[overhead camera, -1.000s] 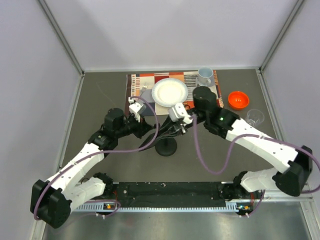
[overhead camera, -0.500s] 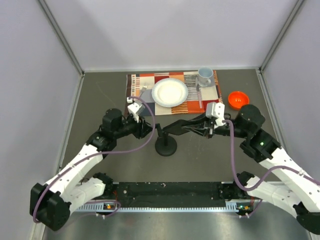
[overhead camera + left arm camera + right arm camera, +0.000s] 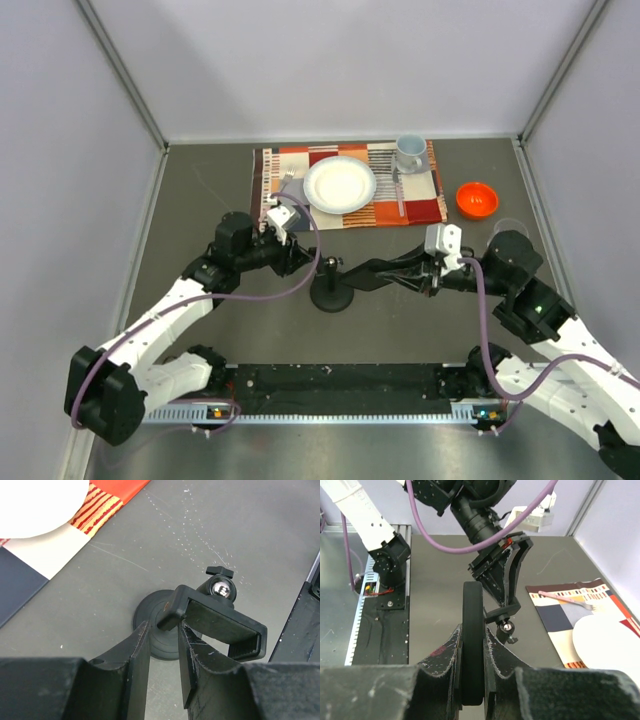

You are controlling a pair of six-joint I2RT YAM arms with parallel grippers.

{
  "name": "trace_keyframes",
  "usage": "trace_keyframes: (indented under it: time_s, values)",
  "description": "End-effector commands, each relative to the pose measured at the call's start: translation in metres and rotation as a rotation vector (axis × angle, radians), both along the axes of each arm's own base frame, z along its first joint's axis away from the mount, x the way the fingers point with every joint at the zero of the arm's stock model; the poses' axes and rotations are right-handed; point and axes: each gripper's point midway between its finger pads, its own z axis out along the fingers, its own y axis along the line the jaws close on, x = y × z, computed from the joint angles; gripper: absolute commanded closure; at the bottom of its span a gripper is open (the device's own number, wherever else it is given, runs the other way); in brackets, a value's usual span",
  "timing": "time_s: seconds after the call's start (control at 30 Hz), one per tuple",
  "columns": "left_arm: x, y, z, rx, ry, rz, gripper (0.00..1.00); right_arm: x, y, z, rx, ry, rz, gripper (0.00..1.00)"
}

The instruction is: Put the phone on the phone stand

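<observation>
The phone stand [image 3: 331,292] stands mid-table, a round black base with a post. In the left wrist view its cradle [image 3: 220,625] tilts on a shiny ball joint [image 3: 219,588]. My left gripper [image 3: 308,262] comes in from the stand's left and is open. One corner of the cradle lies between the tips of the left gripper [image 3: 162,625], against the right finger. My right gripper [image 3: 410,272] is shut on the phone [image 3: 380,272], which points left toward the stand's top. In the right wrist view the phone [image 3: 472,600] stands edge-on in the right gripper [image 3: 473,632], just short of the cradle [image 3: 504,611].
A striped placemat [image 3: 300,165] lies at the back with a white plate [image 3: 340,184], a fork [image 3: 287,180], a knife [image 3: 399,190] and a cup [image 3: 409,152] on it. An orange bowl [image 3: 477,199] sits to its right. A black rail [image 3: 340,378] runs along the near edge.
The right arm has swung from over the stand to its right, carrying the phone. The left jaws have parted and that gripper has shifted slightly back beside the stand.
</observation>
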Motion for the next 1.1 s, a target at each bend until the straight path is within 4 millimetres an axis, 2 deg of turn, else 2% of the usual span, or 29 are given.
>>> trace_keyframes:
  time_s: [0.0, 0.37, 0.53, 0.6, 0.67, 0.7, 0.73, 0.77, 0.8, 0.87, 0.97, 1.03, 1.07]
  values:
    - [0.007, -0.01, 0.032, -0.015, -0.136, -0.067, 0.68, -0.008, -0.002, 0.024, 0.062, -0.073, 0.026, 1.0]
    - [0.01, -0.024, 0.032, 0.012, -0.138, -0.137, 0.72, -0.018, -0.005, 0.025, 0.071, -0.089, 0.063, 1.0]
    - [0.011, -0.021, 0.035, 0.012, -0.157, -0.093, 0.92, -0.016, 0.001, 0.018, 0.053, -0.061, 0.084, 1.0]
    - [0.019, -0.008, 0.034, 0.04, -0.15, 0.018, 1.0, -0.015, 0.004, 0.019, 0.052, -0.051, 0.091, 1.0]
    - [0.021, 0.006, 0.033, 0.024, -0.115, 0.151, 1.0, -0.013, 0.01, 0.013, 0.031, -0.034, 0.119, 1.0]
    - [0.017, 0.009, 0.026, 0.014, -0.09, 0.174, 1.0, -0.011, 0.013, 0.011, 0.022, -0.031, 0.13, 1.0]
    - [0.011, 0.007, 0.028, -0.021, -0.074, 0.186, 1.0, -0.011, 0.015, 0.009, 0.017, -0.034, 0.141, 1.0]
    - [0.005, 0.008, 0.042, -0.063, -0.111, 0.193, 1.0, -0.011, 0.02, 0.007, 0.011, -0.043, 0.176, 1.0]
    - [0.006, 0.013, 0.041, -0.069, -0.134, 0.24, 1.0, -0.013, 0.022, 0.006, 0.01, -0.05, 0.2, 1.0]
    - [-0.005, 0.011, 0.058, -0.102, -0.198, 0.263, 1.0, -0.019, 0.029, 0.008, 0.018, -0.068, 0.28, 1.0]
    - [-0.01, 0.013, 0.066, -0.114, -0.233, 0.316, 1.0, -0.035, 0.039, 0.008, 0.02, -0.11, 0.408, 1.0]
    - [-0.01, 0.012, 0.063, -0.107, -0.231, 0.32, 1.0, -0.036, 0.054, 0.0, -0.009, -0.12, 0.471, 1.0]
    - [-0.009, 0.012, 0.059, -0.094, -0.221, 0.327, 1.0, -0.043, 0.062, 0.01, -0.007, -0.203, 0.52, 1.0]
